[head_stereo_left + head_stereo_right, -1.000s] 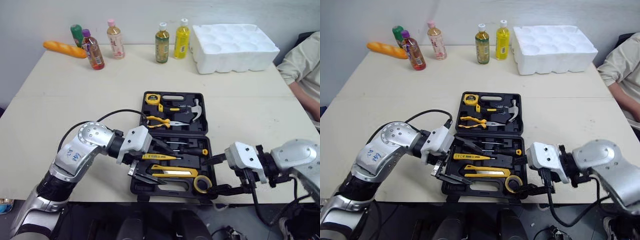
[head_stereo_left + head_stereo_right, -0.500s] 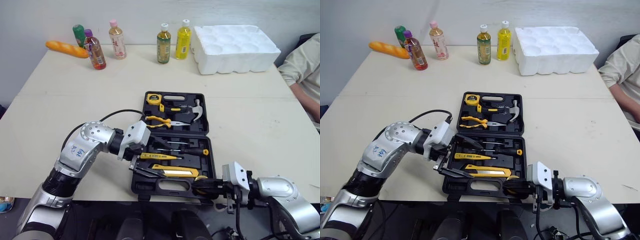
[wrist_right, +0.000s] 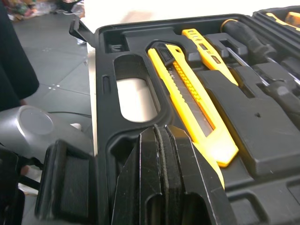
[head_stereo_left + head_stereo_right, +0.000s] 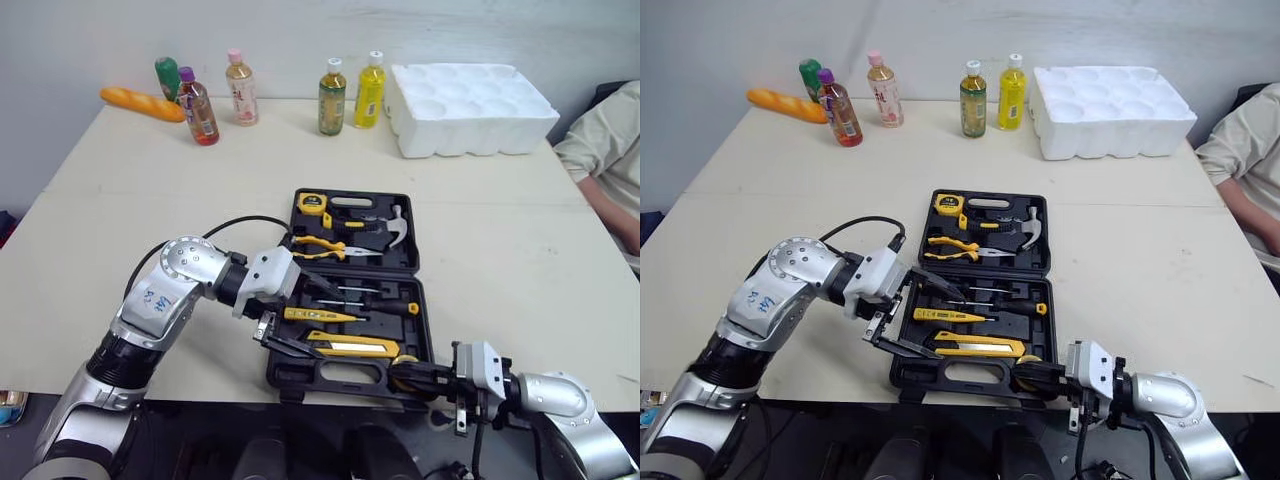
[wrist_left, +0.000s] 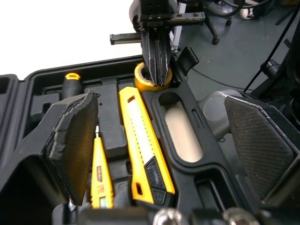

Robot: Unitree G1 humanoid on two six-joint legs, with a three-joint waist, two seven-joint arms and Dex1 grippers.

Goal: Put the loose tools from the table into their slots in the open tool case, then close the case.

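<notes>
Beige table point(image 4: 500, 250) carries the open tool case point(image 4: 290, 375) in the head views, with the left gripper point(image 4: 318, 325) spread wide over its near half. Left wrist view: the right gripper point(image 5: 157, 70) is shut at a yellow tape roll point(image 5: 140, 77) in the case's corner, beside the utility knife point(image 5: 143, 136). Right wrist view: its fingers are pressed together.

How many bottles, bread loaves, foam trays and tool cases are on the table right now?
bottles: 5
bread loaf: 1
foam tray: 1
tool case: 1
Total: 8
</notes>
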